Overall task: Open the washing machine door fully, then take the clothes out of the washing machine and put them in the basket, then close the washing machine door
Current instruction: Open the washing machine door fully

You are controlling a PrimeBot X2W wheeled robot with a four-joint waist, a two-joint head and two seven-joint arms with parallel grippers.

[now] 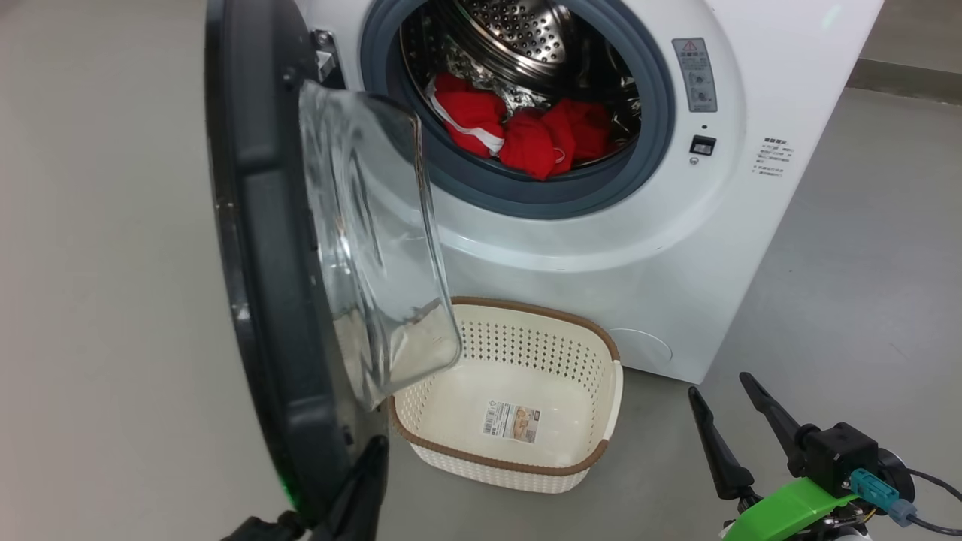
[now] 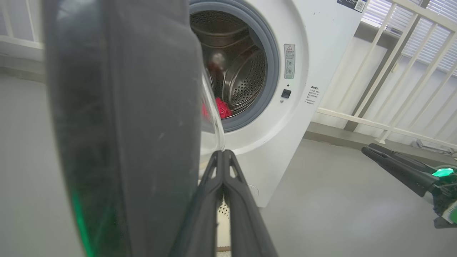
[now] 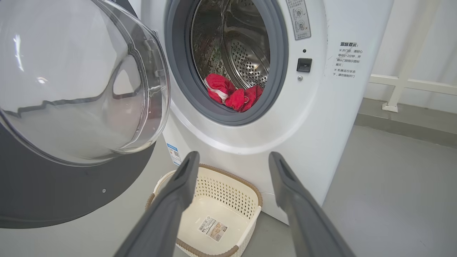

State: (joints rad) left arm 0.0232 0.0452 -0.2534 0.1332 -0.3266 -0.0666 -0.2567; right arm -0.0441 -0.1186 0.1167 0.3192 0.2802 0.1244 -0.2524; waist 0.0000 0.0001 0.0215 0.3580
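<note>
Head view: the washing machine [image 1: 676, 248] stands with the washing machine door [image 1: 259, 285] swung out on its hinge at the robot's left, black ring nearly edge-on to the camera and the glass bowl [image 1: 376, 240] bulging toward the opening. The clothes [image 1: 526, 135] lie in a red heap at the bottom front of the steel drum [image 1: 526, 30], against the grey gasket [image 1: 526, 199]. The basket [image 1: 541, 342] sits upright on the floor [image 1: 827, 300] just before the machine, below the opening, one corner overlapped by the bowl; a paper label [image 1: 511, 421] lies on its bottom. The left gripper [image 2: 223, 154], clearest in the left wrist view, has its two fingers pressed together, tips just beside the bowl's lower edge; contact with the door cannot be told. That view also renders the door as a broad dark band hiding much of the drum, and gives a white railing [image 2: 357, 120] behind the machine. The right gripper [image 1: 718, 385] hangs well apart from the machine at lower right, fingers spread, holding nothing. The right wrist view adds the bowl's full face, the blue label [image 3: 174, 154] on the machine's front beneath it, and the printed text [image 3: 345, 59] right of the opening
</note>
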